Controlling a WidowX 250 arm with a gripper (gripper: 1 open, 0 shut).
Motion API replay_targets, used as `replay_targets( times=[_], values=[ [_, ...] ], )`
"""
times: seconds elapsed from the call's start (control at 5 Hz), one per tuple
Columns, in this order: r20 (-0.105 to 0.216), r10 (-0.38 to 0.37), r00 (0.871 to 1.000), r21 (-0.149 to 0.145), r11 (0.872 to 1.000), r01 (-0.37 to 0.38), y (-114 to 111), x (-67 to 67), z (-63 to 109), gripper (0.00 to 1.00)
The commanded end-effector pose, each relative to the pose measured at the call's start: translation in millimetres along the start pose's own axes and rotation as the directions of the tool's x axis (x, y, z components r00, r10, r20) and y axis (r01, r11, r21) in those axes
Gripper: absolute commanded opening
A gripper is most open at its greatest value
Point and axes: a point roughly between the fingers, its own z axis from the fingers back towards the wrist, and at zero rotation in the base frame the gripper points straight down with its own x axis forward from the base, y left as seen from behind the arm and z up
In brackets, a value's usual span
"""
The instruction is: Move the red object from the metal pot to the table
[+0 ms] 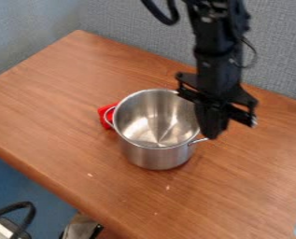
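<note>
I'm holding my gripper (213,129) with its fingers together, its black tip pointing down at the right-hand rim of the metal pot in my view, overlapping the side handle there. From this angle I can't tell whether it is touching the steel. Above it, the black arm (220,47) is reaching down from the top of the picture, a cable looping off each side.

The metal pot (158,154) is standing upright on the table, its mouth open toward the camera and its shiny inner wall catching the light. The red object (106,114) is lying outside the pot, on the tabletop at the left in my view, showing just beside the other loop handle and partly hidden by the pot. The wooden table (76,84) is spreading out around them, with a grey textured partition (113,23) standing behind it.
</note>
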Motion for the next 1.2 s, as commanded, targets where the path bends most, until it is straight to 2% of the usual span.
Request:
replay_targets(
  times=[0.0, 0.4, 0.6, 0.8, 1.0],
  values=[
    [0.024, -0.013, 1.000, 0.003, 1.000, 0.013, -13, 8.7, 12.6, 0.00],
    [-0.021, 0.038, 0.999, -0.025, 0.999, -0.039, -8, 19.3, 17.6, 0.00],
    [-0.032, 0.110, 0.993, -0.054, 0.992, -0.111, -13, 18.4, 2.2, 0.00],
    [-0.050, 0.165, 0.985, -0.079, 0.982, -0.169, -21, 17.6, -22.3, 0.00],
    [-0.065, 0.165, 0.984, -0.070, 0.983, -0.170, -32, 20.6, -21.5, 0.00]
  ],
)
